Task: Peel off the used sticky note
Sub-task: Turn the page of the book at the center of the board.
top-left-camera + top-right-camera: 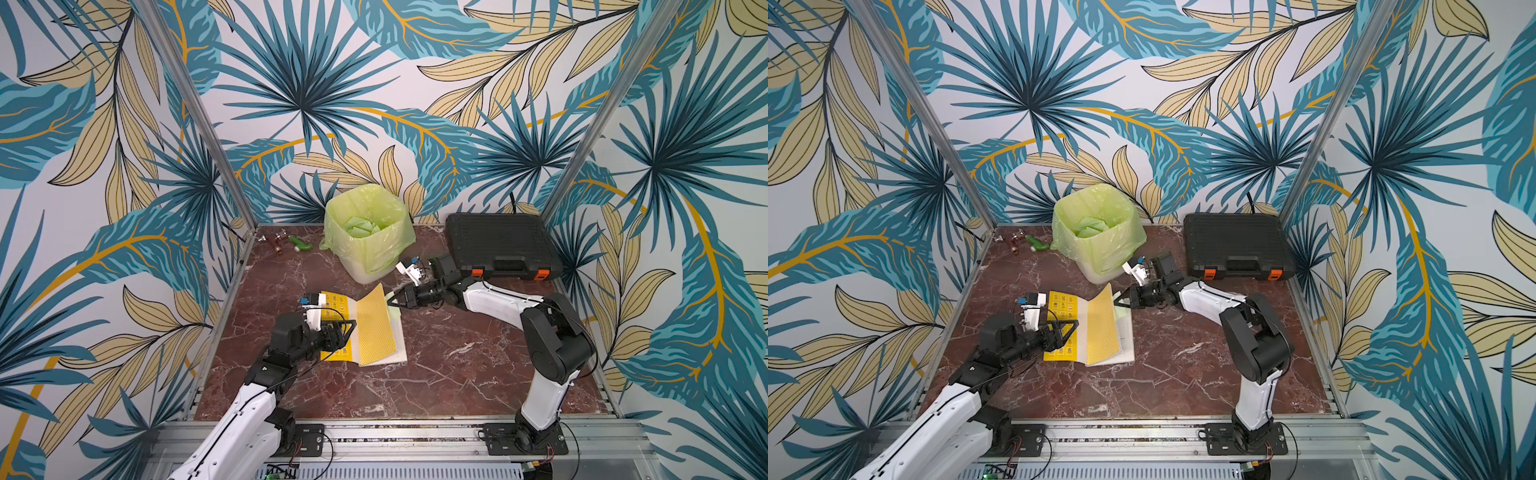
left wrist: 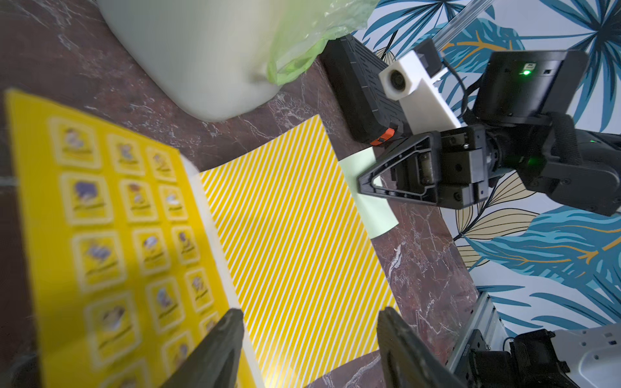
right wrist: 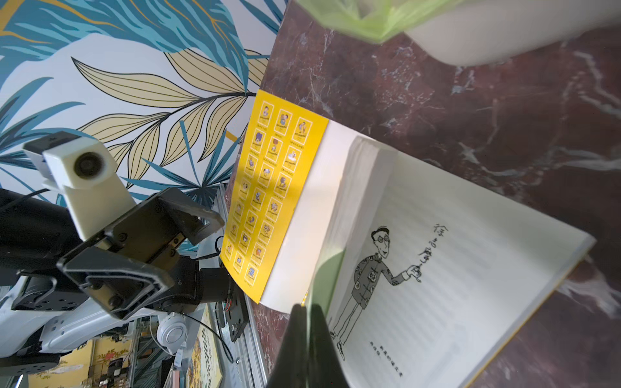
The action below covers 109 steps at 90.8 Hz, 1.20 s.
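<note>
Marble tabletop (image 1: 457, 353), book (image 1: 376, 324) lying open: right fingers (image 2: 403, 196) clenched on the green sticky note (image 2: 376, 215), left fingers (image 2: 218, 352) spread and empty. Looks mid-peel; next, a steady pull clear.

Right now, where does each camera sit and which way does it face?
Top views: one head high above the table, behind the arm bases, looking down on book, bin, left arm and right arm.
Left wrist: on the left arm, looking past its open left gripper across the book at the right gripper.
Right wrist: on the right arm, looking past its shut gripper at the open page and the left gripper.
Shared: both wrist views show the sticky note in the right gripper.
</note>
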Each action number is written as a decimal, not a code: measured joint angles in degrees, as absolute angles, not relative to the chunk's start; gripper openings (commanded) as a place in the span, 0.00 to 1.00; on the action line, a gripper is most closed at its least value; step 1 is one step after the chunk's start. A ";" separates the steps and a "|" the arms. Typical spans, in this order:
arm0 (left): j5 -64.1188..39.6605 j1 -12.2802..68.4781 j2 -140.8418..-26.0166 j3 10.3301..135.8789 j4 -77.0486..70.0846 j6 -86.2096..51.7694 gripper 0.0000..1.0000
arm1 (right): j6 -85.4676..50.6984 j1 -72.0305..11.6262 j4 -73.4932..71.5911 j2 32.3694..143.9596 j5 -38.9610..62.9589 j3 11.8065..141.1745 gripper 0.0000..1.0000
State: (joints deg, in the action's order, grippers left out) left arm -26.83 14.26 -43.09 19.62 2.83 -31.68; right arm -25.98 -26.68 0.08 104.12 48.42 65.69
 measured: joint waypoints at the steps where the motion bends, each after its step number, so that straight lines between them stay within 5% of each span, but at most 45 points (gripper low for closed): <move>1: -26.83 14.26 -43.24 19.62 2.83 -31.70 0.68 | -25.98 -26.46 0.10 103.90 48.42 65.56 0.00; 49: -22.94 14.26 -49.65 19.64 3.11 -31.53 0.65 | -33.34 -27.83 4.32 106.37 45.69 72.88 0.00; 109: -13.89 13.58 -47.86 19.64 9.91 -32.12 0.64 | -52.51 -38.76 -14.79 120.66 35.46 82.24 0.00</move>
